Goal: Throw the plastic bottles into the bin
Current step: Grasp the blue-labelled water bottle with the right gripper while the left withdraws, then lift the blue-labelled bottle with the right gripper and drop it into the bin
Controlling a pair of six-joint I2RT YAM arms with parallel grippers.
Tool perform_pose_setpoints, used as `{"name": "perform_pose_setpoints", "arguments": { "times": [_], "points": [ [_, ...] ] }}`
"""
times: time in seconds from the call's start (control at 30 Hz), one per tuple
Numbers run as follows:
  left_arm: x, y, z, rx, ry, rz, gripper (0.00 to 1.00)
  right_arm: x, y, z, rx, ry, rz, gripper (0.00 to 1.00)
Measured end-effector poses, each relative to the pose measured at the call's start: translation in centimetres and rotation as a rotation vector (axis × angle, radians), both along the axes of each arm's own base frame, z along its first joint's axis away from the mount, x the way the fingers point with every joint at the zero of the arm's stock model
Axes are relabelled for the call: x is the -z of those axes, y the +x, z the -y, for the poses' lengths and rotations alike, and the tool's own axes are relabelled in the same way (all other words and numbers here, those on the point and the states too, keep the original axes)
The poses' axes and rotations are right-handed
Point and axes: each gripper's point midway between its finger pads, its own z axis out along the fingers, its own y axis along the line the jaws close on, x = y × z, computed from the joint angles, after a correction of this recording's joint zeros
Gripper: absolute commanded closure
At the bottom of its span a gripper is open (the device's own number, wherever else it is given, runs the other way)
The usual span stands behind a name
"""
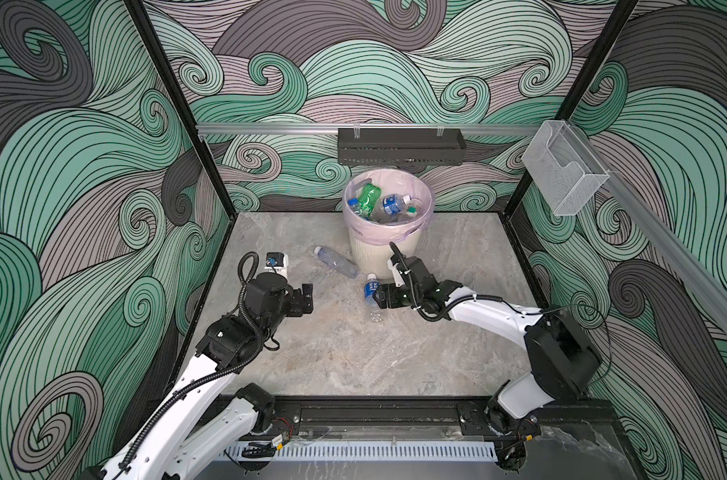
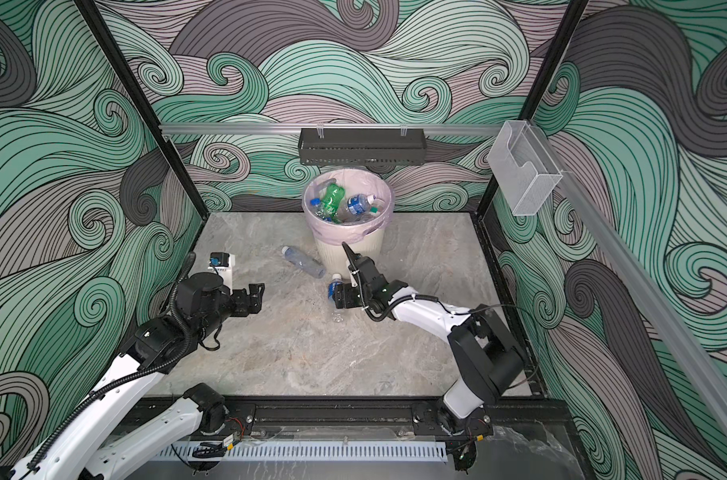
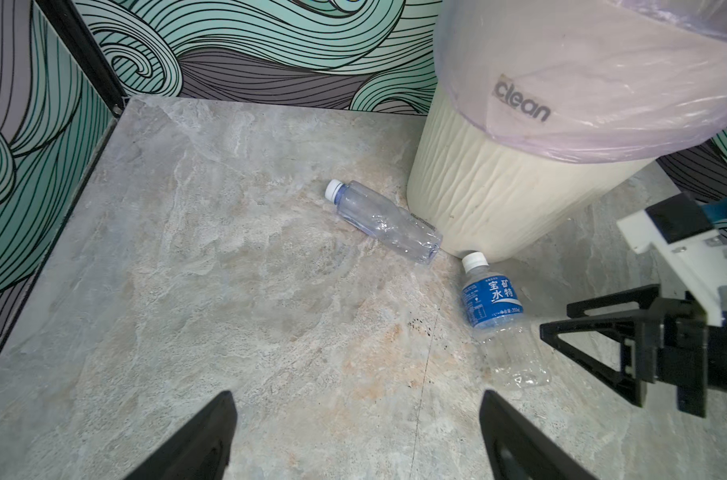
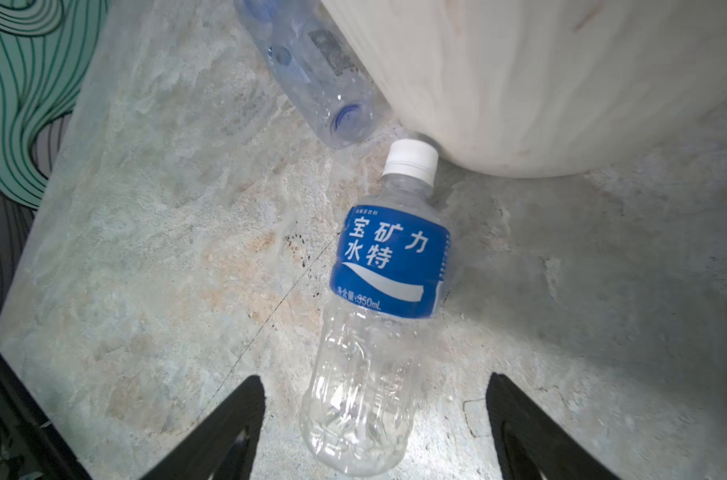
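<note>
My left hand [image 3: 355,395] hangs over the grey stone-look desk [image 1: 353,353], jaws wide and gripping nothing. Just beyond it, a clear bottle [image 1: 337,262] with a white cap lies on its side, its base end by the foot of the bin [image 1: 368,253]. The cream ribbed bin stands at the back of the desk, lined with a pale pink bag [image 1: 411,230]. Inside I can make out a green bottle [image 1: 369,197], a blue-label bottle [image 1: 394,203] beside it, and parts of other clear ones. Above the bin, a black perforated tray [image 1: 401,145] hangs on the back rail; I cannot see into it. In front of the bin lies a second blue-labelled bottle [image 4: 389,266], its white cap at the bin's foot. My right hand [image 4: 374,377] sits low over it, jaws apart either side of its clear lower half, with a gap showing on both sides. Far right, a silver-white mesh box [image 1: 565,174] hangs on the side rail.
</note>
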Motion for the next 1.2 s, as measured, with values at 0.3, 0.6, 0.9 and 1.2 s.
{"name": "perform_pose_setpoints", "arguments": {
  "times": [0.3, 0.6, 0.9, 1.2],
  "points": [
    [0.7, -0.6, -0.9, -0.027, 0.032, -0.021, 0.07, 5.8, -0.3, -1.4, 0.042, -0.082, -0.066, 0.22],
    [1.1, -0.6, -1.3, -0.041, 0.049, -0.029, 0.07, 6.2, 0.2, -1.3, 0.056, -0.105, -0.04, 0.42],
    [2.6, -0.3, -1.2, -0.044, 0.07, -0.061, 0.07, 2.1, -0.9, 0.0, 0.015, -0.087, 0.047, 0.45],
    [4.3, 0.7, -0.6, -0.045, 0.084, -0.095, 0.07, -1.8, -3.9, 5.3, 0.049, -0.128, 0.143, 0.46]
  ]
}}
